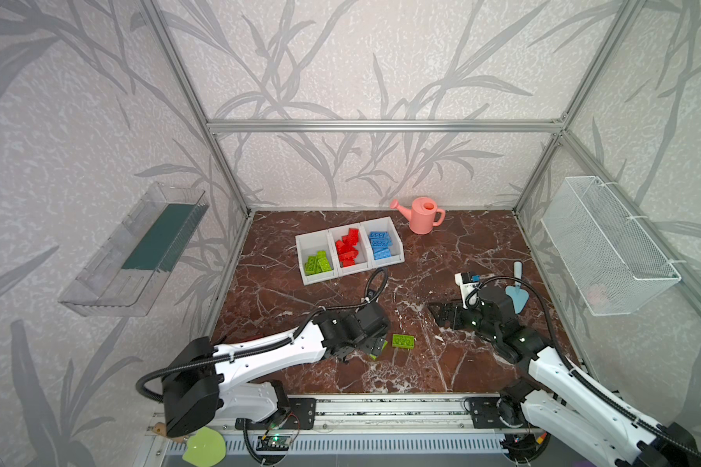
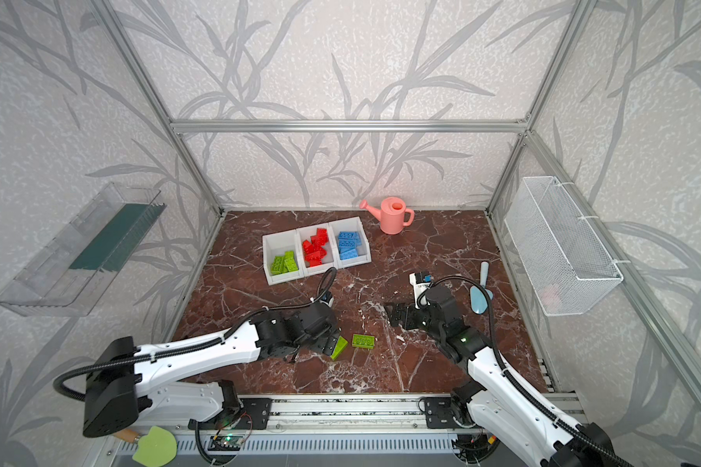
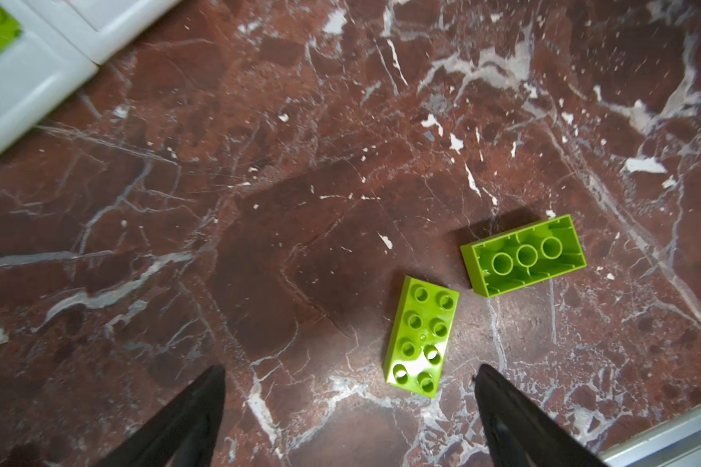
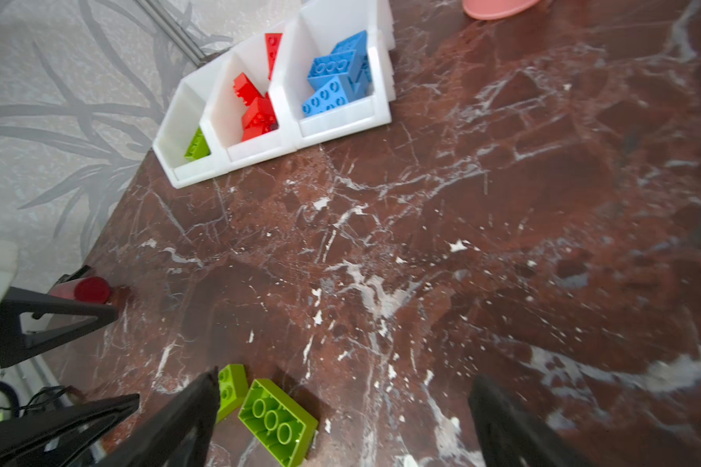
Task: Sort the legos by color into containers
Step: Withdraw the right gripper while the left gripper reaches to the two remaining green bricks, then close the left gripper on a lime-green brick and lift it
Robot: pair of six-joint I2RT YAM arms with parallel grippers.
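Two lime legos [image 1: 402, 341] lie loose on the worktop [image 1: 462, 250]. The left pincer [image 3: 349, 368] is held open above the studs-up brick [image 3: 421, 335], with the upturned brick [image 3: 523, 256] beside it. The right pincer [image 4: 345, 376] is spread, empty. Next, closing on a brick and carrying it to the green-filled container [image 1: 310, 242] seems needed.

- I am driving a robot test cell, a lab rig: a bare aluminium frame [image 1: 381, 126] boxes the space in, seen in both top views
- Flat panels of grey leaf-print wallpaper [image 1: 340, 60] sit behind that frame as a backdrop
- The left arm [image 1: 268, 351] and the right arm [image 1: 575, 388] are mounted on a slotted metal rail [image 1: 381, 412] along the front edge, with exposed cabling and a small circuit board [image 1: 275, 440] showing a green light
- The small marble-look tabletop [image 1: 284, 291] carries staged props: white containers [image 1: 311, 238] of toy legos [image 1: 348, 246], a pink watering can [image 1: 421, 216] and a blue trowel [image 1: 517, 297]
- A clear tray [image 1: 138, 258] and a wire mesh basket [image 1: 608, 242] hang on the side walls
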